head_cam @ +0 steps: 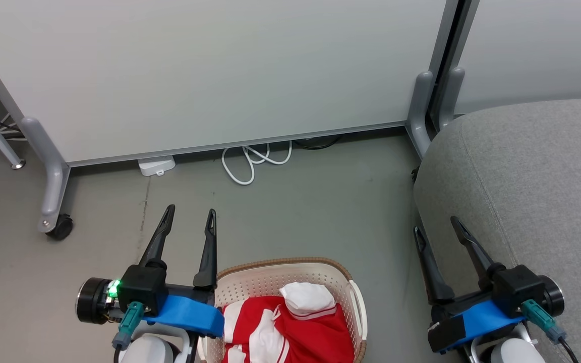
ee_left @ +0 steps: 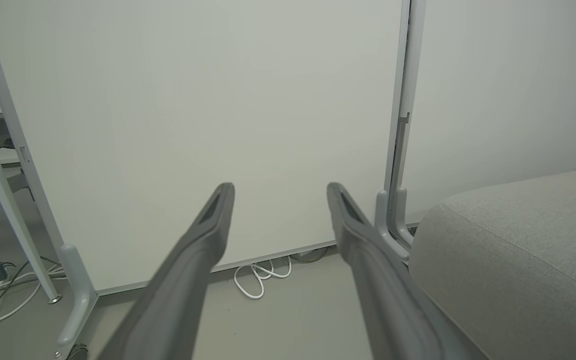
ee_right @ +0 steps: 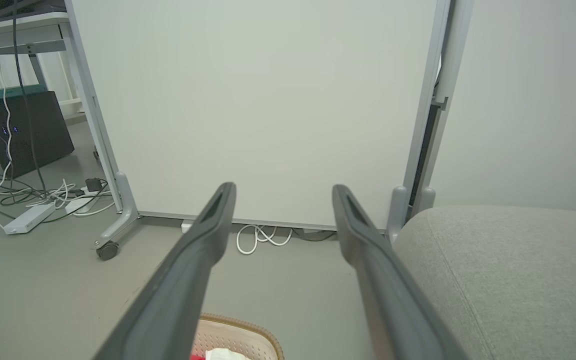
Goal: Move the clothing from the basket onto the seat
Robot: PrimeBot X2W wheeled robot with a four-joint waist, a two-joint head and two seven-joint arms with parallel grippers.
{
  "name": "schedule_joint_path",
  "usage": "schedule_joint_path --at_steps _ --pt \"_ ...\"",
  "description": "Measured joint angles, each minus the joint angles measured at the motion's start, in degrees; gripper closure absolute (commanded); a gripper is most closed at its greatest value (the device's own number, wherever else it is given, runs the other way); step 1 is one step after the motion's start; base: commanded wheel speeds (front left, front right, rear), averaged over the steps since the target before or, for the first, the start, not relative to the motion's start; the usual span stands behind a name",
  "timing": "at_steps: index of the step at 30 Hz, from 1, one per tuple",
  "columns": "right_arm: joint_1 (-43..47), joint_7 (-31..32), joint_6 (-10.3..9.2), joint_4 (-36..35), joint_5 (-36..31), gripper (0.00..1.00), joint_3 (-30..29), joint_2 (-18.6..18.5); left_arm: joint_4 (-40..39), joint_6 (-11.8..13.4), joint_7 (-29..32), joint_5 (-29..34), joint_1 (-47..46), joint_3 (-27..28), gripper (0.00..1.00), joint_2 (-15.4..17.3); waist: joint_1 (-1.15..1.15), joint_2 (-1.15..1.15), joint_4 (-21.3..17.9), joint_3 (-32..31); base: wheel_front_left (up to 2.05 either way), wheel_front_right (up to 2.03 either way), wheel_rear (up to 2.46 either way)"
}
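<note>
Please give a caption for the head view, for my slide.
Open left gripper and right gripper flank the basket of red clothing; grey seat at right.

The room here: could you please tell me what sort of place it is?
Probably an office or lab test corner: wheeled partition panels, loose cables on the floor, and a dark computer tower.

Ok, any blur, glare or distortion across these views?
Head view: sharp, evenly lit, no glare on the basket. Left wrist view: left claw blurred up close, panel edges splayed by the wide lens. Right wrist view: right claw equally soft, seat crisp.
</note>
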Motion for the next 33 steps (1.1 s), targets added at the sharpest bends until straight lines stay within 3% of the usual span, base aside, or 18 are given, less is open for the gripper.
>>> schedule_joint_path --at_steps 18,33 --pt "-1.5 0.0 0.0 -0.8 0.2 0.0 0.3 0.0 1.3 -1.1 0.0 0.0 -2.2 -0.3 0.0 0.0 0.0 0.0 -1.3 2.7 0.0 0.0 0.0" --pt "-9.4 -0.1 0.0 -4.4 1.8 0.0 1.7 0.0 15.2 -4.2 0.0 3.0 -16.4 -5.1 0.0 3.1 0.0 0.0 -6.9 13.7 0.0 0.0 0.0"
